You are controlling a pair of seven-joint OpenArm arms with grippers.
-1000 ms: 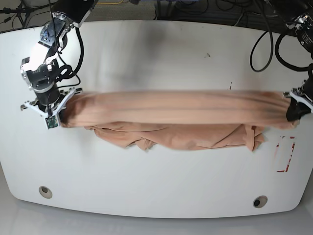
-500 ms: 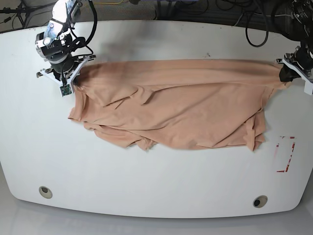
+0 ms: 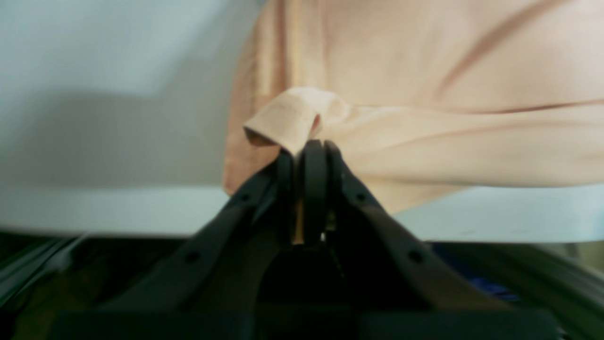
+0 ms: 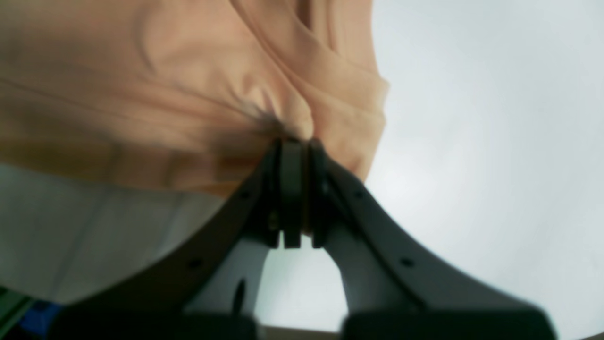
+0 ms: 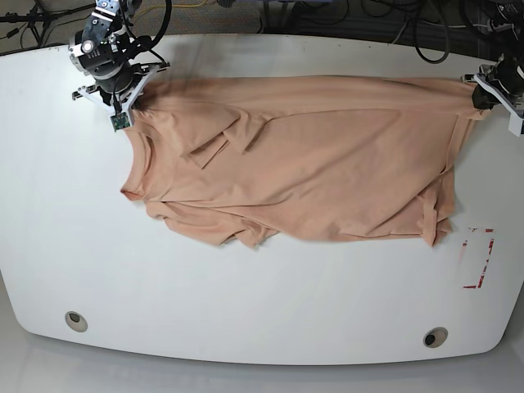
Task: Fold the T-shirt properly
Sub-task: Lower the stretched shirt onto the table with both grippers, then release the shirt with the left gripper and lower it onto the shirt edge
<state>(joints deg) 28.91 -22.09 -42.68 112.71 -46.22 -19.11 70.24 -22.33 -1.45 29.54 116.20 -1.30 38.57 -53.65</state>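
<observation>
The peach T-shirt [image 5: 311, 155] lies spread across the far half of the white table [image 5: 246, 303], stretched taut along its far edge between both arms. My right gripper [image 5: 131, 92] at the far left is shut on the T-shirt's left top corner; the right wrist view shows the gripper [image 4: 296, 144] pinching bunched cloth [image 4: 188, 85]. My left gripper [image 5: 481, 94] at the far right is shut on the other top corner; in the left wrist view the gripper [image 3: 309, 146] clamps a folded hem [image 3: 288, 118]. The near edge of the T-shirt is wrinkled, with a small fold near the left sleeve.
Red tape marks [image 5: 479, 255] sit on the table at the right. Two round holes [image 5: 76, 320] [image 5: 435, 336] lie near the front edge. Cables run behind the table's far edge.
Both grippers have pulled the T-shirt's top edge away from the front edge toward the far side, opening it from a bunched band into a spread sheet.
</observation>
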